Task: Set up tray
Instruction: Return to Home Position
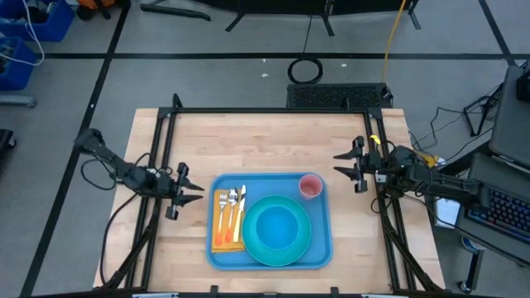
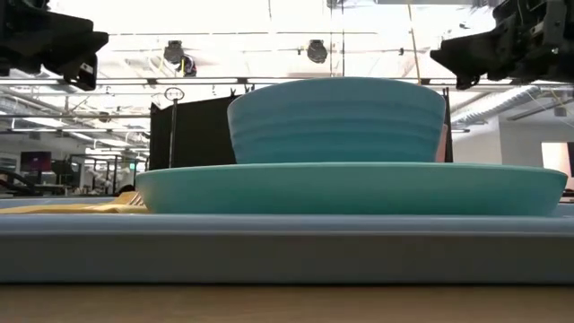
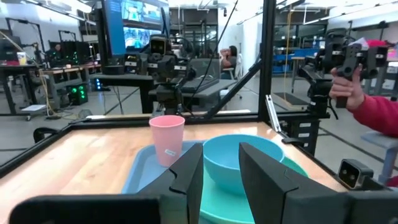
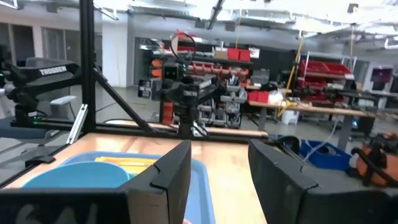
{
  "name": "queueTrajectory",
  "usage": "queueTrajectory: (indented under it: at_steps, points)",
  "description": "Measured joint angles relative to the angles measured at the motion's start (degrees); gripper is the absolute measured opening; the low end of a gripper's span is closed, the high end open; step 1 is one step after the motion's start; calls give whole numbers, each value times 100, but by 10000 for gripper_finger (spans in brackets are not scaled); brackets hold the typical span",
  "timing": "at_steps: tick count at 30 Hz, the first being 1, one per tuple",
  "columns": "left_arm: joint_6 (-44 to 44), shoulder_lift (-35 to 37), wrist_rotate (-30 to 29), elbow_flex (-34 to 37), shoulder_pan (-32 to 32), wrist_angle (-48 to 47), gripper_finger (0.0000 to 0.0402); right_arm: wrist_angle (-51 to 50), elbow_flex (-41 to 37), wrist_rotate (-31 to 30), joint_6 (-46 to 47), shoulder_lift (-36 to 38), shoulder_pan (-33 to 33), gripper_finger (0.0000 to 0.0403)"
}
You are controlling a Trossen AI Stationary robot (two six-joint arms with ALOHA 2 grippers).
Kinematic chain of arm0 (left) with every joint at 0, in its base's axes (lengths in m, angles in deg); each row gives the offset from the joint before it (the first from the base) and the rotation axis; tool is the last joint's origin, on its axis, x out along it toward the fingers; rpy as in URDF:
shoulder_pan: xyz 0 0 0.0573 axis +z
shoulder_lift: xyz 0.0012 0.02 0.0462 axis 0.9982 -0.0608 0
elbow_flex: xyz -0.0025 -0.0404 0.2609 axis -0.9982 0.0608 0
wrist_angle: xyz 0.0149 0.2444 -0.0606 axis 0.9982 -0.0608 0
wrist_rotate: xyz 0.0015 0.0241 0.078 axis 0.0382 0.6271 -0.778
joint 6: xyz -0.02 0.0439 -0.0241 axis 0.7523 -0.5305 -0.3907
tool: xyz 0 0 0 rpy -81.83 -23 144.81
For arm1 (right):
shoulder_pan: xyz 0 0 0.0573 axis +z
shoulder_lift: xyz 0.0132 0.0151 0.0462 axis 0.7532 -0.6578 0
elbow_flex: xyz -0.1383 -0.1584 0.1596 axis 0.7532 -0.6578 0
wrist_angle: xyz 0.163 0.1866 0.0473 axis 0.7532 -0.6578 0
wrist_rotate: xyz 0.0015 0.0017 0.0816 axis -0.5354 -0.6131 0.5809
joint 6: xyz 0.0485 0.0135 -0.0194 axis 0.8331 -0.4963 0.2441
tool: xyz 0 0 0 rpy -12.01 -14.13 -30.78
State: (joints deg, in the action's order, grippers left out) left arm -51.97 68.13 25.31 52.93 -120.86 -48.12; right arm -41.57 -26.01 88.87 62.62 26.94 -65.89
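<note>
Pale planked wooden table top [image 1: 265, 141], bounded by a black metal frame; workshop benches and shelving stand in the room behind.

Item 1: tray [image 1: 217, 258]. One, blue plastic, flat, rectangular with rounded corners and a low raised rim. It lies flat on the table. Its long axis runs across the table from the left arm's side to the right arm's side.

Contents, placed by the tray:
- One turquoise round plate [image 1: 304, 246], smooth, in the middle and right portion.
- One turquoise bowl [image 1: 276, 228], ribbed on its outer wall, seated on the plate.
- One pink cup [image 1: 310, 187], upright, in the far right corner.
- One yellow napkin [image 1: 222, 240], rectangular, along the left short side.
- Cutlery [image 1: 233, 207], apparently three pieces, side by side on the napkin and lying crosswise to the tray's long axis.

Left gripper [image 1: 192, 192]: raised, just off the tray's left short side, fingers apart, holding nothing.

Right gripper [image 1: 344, 164]: raised, beyond the tray's far right corner, fingers apart, holding nothing.
</note>
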Motion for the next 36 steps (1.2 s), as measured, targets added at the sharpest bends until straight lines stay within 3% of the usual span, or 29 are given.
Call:
queueTrajectory:
  at_steps: [8,15,23,36]
  points:
    - [24,146,-223,-2,-103,-75,106,-574,-4,-9,200,104,-251,153]
    - [752,-53,-229,-4,-101,-364,106,-773,-4,2,789,96,-253,153]
    - [254,-81,-231,-4,-101,-370,106,-751,-4,4,776,96,-251,153]
    - [273,-81,-229,-4,-101,-368,106,-751,-4,11,774,96,-251,153]
